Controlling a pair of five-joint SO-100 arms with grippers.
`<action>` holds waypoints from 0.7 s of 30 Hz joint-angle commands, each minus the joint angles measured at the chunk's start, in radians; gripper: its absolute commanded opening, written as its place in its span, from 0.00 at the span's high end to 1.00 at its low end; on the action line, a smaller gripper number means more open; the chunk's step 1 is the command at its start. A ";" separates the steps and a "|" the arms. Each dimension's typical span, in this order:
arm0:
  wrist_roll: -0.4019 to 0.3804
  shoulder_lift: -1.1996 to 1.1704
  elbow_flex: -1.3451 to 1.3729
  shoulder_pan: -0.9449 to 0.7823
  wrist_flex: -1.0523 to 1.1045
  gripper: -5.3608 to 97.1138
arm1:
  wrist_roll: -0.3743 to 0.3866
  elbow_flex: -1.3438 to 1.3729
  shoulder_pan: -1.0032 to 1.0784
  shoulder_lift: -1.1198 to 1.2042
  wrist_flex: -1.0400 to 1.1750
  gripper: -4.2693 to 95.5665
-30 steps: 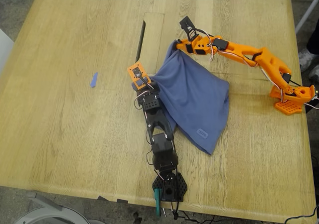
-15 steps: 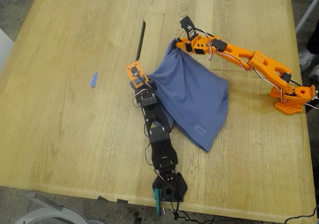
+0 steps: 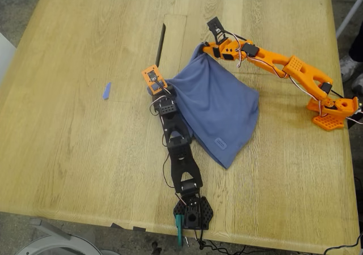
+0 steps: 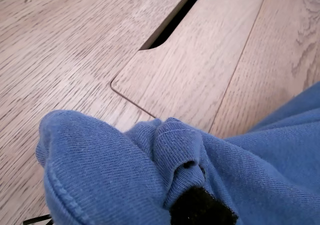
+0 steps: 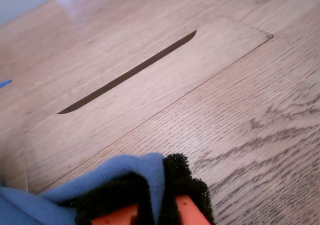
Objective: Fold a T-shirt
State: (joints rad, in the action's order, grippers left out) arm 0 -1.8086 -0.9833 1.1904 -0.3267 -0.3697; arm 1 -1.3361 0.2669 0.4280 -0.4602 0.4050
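The slate-blue T-shirt [image 3: 218,105] lies bunched near the table's middle, lifted at two corners. My first gripper [image 3: 161,86], on the black arm, is shut on the corner toward the exterior view's left. In its wrist view, bunched cloth [image 4: 100,175] wraps a black fingertip pad [image 4: 200,207]. My second gripper [image 3: 203,46], on the orange arm, is shut on the far corner. There a fold of cloth [image 5: 100,177] sits between black-padded orange fingers [image 5: 182,185]. A small label shows near the lower corner.
A dark slot [image 3: 160,44] in an inset wooden panel [image 3: 176,39] lies just beyond both grippers. A small blue strip [image 3: 106,90] lies toward the exterior view's left. The black arm's base [image 3: 193,212] stands at the near edge. The orange base [image 3: 332,110] stands at the exterior view's right.
My first gripper has shifted slightly toward the slot, both still holding their corners. The shirt's trailing lower corner has slid toward the exterior view's left and up.
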 commanded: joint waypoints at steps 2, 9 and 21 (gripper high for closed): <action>-0.002 0.037 -0.209 -0.069 -0.012 0.95 | 0.005 0.020 0.048 -0.066 -0.055 0.96; -0.002 0.207 -0.468 -0.080 -0.069 0.95 | 0.005 0.092 0.054 -0.094 -0.117 0.96; -0.003 0.758 -1.522 -0.083 -0.641 0.95 | 0.003 0.156 0.058 -0.137 -0.140 0.96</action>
State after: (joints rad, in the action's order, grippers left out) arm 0 -1.8070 -0.2117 -0.1212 -0.3313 -0.9526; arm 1 -1.3361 0.4264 0.4556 -0.4909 0.2823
